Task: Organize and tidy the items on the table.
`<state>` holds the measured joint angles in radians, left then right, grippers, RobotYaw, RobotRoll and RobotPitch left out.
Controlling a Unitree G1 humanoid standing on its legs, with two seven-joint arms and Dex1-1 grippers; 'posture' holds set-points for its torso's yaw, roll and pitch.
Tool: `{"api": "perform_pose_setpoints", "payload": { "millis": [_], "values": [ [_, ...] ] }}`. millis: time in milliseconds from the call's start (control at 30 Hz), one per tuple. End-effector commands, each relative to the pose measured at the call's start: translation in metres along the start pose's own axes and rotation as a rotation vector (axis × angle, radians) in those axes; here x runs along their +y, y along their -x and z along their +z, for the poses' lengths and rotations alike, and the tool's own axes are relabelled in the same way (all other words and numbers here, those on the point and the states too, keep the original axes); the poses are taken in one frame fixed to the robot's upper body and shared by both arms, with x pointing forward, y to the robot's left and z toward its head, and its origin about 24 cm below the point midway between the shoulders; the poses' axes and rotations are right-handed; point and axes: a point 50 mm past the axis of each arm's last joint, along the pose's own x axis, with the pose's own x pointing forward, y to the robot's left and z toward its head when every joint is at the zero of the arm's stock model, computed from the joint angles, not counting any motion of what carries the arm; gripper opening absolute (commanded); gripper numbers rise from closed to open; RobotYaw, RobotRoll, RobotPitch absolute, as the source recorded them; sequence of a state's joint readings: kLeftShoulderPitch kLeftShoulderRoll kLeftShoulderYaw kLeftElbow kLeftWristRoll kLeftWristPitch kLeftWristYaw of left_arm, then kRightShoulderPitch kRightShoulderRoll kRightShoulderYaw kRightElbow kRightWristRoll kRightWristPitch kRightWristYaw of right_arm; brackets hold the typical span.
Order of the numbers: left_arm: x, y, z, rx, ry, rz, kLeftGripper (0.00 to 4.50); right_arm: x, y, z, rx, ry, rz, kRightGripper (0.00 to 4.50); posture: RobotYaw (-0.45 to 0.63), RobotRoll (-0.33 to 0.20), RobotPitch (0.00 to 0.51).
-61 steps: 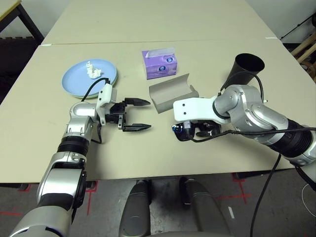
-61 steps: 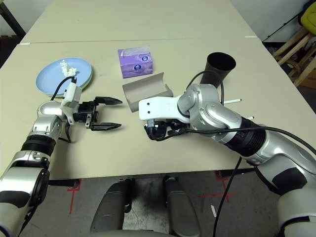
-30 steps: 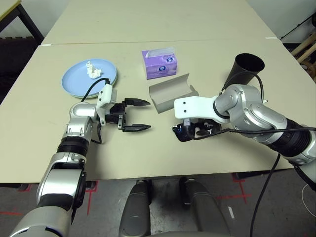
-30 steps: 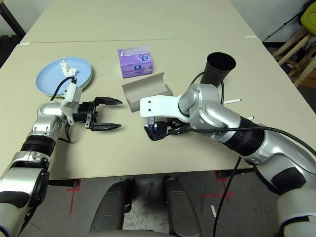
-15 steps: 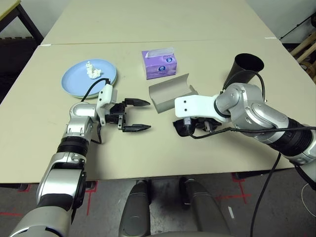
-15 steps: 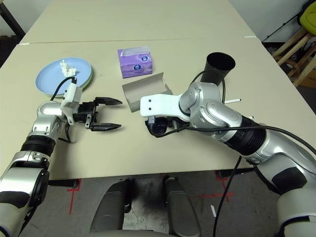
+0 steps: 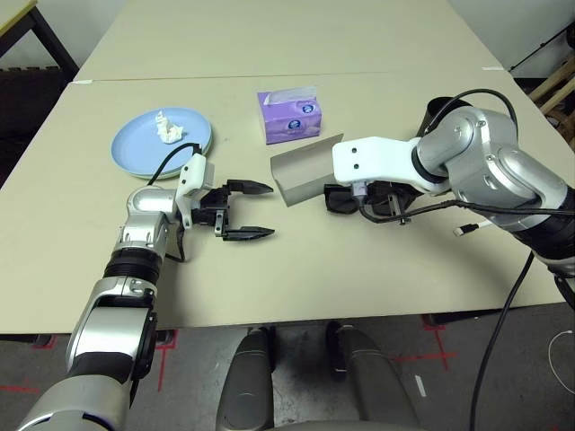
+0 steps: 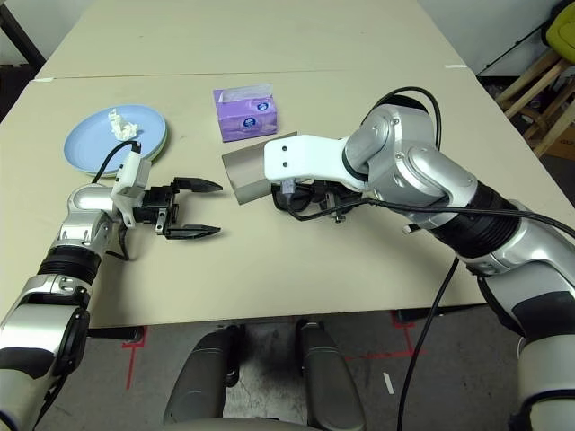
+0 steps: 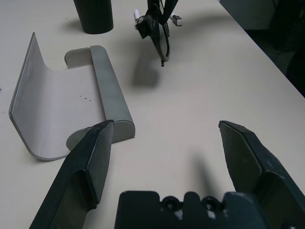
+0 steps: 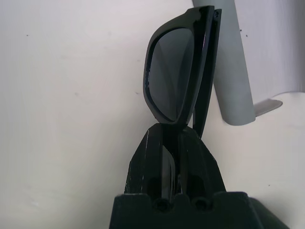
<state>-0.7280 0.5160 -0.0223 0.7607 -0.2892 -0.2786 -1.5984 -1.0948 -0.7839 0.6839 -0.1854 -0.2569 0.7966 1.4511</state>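
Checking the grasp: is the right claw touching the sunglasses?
Touching. The right wrist view shows the right claw shut on the folded black sunglasses, lifted clear of the table.

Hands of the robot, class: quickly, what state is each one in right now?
Left hand: open, holding nothing.
Right hand: closed on the sunglasses, lifted off the table.

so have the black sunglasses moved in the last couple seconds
Yes. The black sunglasses, pinched in the right gripper, were lifted off the beige table and carried towards the open grey oblong glasses case.
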Motion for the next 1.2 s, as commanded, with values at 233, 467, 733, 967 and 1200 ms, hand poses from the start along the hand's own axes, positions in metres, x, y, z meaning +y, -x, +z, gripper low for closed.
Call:
{"api": "perform_pose_setpoints", "payload": {
  "millis": [233, 467, 733, 967, 1200],
  "values": [
    [-0.002, -0.001, -0.002, 0.029, 0.002, -0.034, 4.5, -0.017, 0.015, -0.002, -0.011, 0.11, -0.05, 0.36, 0.11, 0.0, 0.194],
    [0.001, 0.004, 0.001, 0.027, 0.003, 0.029, 4.5, -0.027, 0.009, -0.001, -0.036, 0.162, -0.07, 0.36, 0.12, 0.0, 0.201],
    [0.002, 0.008, 0.009, -0.005, 0.005, 0.129, 4.5, -0.034, 0.003, 0.0, -0.06, 0.195, -0.09, 0.36, 0.16, 0.0, 0.21],
    [0.0, 0.008, 0.018, -0.035, 0.007, 0.171, 4.5, -0.046, -0.003, 0.003, -0.078, 0.217, -0.11, 0.36, 0.18, 0.0, 0.214],
    [-0.003, 0.008, 0.019, -0.031, 0.007, 0.174, 4.5, -0.058, -0.01, 0.006, -0.08, 0.261, -0.122, 0.36, 0.2, 0.0, 0.219]
  ]
}}
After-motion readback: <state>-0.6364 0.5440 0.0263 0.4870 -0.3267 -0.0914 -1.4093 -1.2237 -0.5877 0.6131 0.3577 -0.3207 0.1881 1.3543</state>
